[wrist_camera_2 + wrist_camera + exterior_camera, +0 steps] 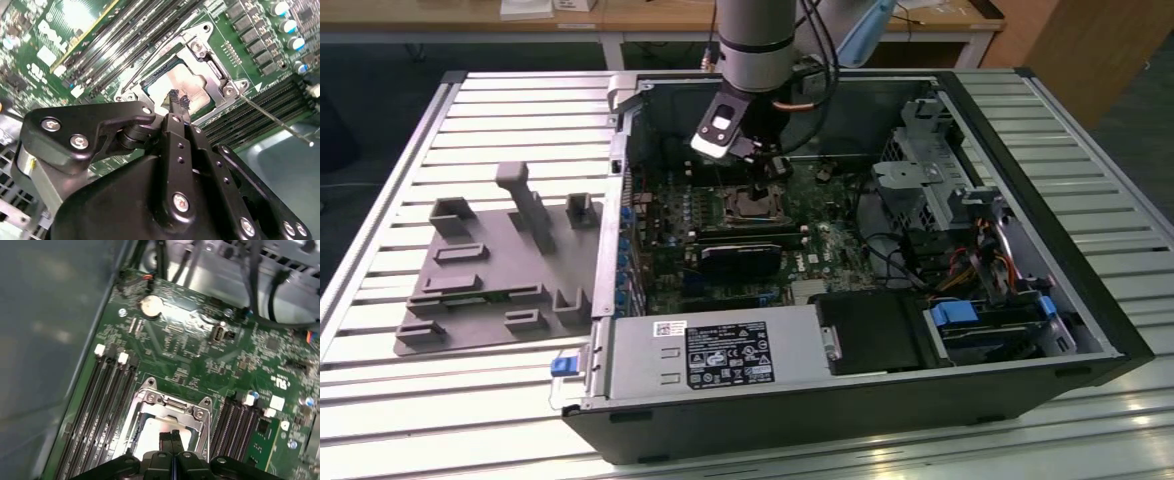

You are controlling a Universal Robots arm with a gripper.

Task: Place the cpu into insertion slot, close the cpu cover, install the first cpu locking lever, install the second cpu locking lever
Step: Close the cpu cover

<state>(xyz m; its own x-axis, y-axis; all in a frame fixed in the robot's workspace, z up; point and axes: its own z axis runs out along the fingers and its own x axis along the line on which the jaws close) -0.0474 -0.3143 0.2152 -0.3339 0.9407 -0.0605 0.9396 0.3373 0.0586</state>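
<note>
cpu (186,82) seated in insertion slot (137,421), pale top showing through the window | cpu cover (200,47) lies flat over it, pinning the chip | locking lever (275,117) juts free beside the socket, seemingly unlatched | gripper (178,101) tips pressed together, empty, just above the chip, likely as a narrow pusher

Light comes from overhead. In the exterior view I get hard glare off the silver slatted metal table (414,410) at the near left, while the open black computer case (1111,300) is dim inside. In the second wrist view the green circuit board (75,20) and the pale silver-beige square cpu (170,82) wash out white. In the first wrist view the grey case wall (45,315) is blurred.
</note>
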